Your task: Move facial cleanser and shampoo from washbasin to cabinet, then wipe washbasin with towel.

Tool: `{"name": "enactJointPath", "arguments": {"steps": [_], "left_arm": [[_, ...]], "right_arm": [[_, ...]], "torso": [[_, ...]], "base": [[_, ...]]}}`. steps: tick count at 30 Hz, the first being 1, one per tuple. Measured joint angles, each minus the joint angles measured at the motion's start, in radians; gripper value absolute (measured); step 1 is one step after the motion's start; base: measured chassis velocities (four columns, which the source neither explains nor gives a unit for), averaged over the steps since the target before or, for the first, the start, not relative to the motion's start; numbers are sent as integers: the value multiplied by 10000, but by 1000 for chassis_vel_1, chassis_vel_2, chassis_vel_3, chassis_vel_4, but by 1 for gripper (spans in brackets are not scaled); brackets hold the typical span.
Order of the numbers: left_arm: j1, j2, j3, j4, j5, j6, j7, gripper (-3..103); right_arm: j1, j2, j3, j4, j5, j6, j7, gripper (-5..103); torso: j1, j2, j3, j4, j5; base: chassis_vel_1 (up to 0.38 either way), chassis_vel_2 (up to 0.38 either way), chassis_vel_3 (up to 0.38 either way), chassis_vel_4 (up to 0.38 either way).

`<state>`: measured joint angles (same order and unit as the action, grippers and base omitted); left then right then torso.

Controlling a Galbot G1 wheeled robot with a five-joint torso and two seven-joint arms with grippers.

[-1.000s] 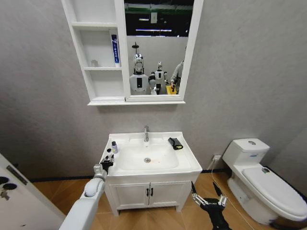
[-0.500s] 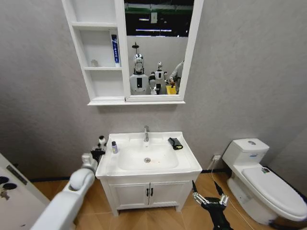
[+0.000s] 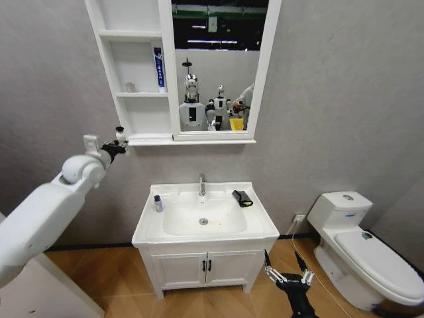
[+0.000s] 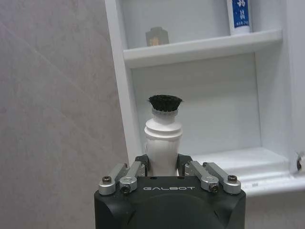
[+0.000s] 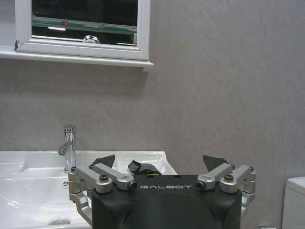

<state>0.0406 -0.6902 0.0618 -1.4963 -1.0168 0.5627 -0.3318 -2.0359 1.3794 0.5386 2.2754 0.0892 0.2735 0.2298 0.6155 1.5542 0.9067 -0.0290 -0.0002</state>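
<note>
White bottle [image 4: 163, 143] between left tool [image 4: 163, 168] fingers

The left arm [image 3: 40, 209] is a thick, smooth white shell, rounded at the joint, narrowing to a grey wrist and a small black left gripper [image 3: 118, 147]. Close up, the left gripper [image 4: 164, 168] has a matte black housing marked GALBOT in pale letters, with silver linkage bars fixed by dark screws. The right gripper [image 3: 289, 266], at 5 o'clock in the head view, has the same black body, silver links, black fingertips [image 5: 215, 161] and GALBOT marking.
</note>
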Motion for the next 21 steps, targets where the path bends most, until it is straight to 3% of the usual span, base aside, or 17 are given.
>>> {"name": "enactJointPath", "arguments": {"steps": [4, 6, 13, 21], "left_arm": [[-1122, -452, 524, 754, -316, 396, -113, 31], [-1911, -1064, 962, 1612, -708, 650, -306, 31], [-2574, -2097, 1352, 2683, -1051, 889, -672, 31], [-3002, -3173, 1289, 4381, 23, 519, -407, 31]], "right_arm": [[-3, -15, 45, 5, 13, 0, 7, 100], [-4, 4, 85, 19, 29, 0, 43, 100], [-2, 40, 118, 38, 64, 0, 77, 100], [102, -9, 195, -1, 179, 0, 105, 100]], "torso": [[-1, 0, -1, 2, 6], [-1, 0, 0, 6, 2], [0, 0, 0, -1, 4], [-1, -1, 0, 4, 2]], "base": [[0, 0, 0, 0], [0, 0, 0, 0], [0, 0, 0, 0], [0, 0, 0, 0]]}}
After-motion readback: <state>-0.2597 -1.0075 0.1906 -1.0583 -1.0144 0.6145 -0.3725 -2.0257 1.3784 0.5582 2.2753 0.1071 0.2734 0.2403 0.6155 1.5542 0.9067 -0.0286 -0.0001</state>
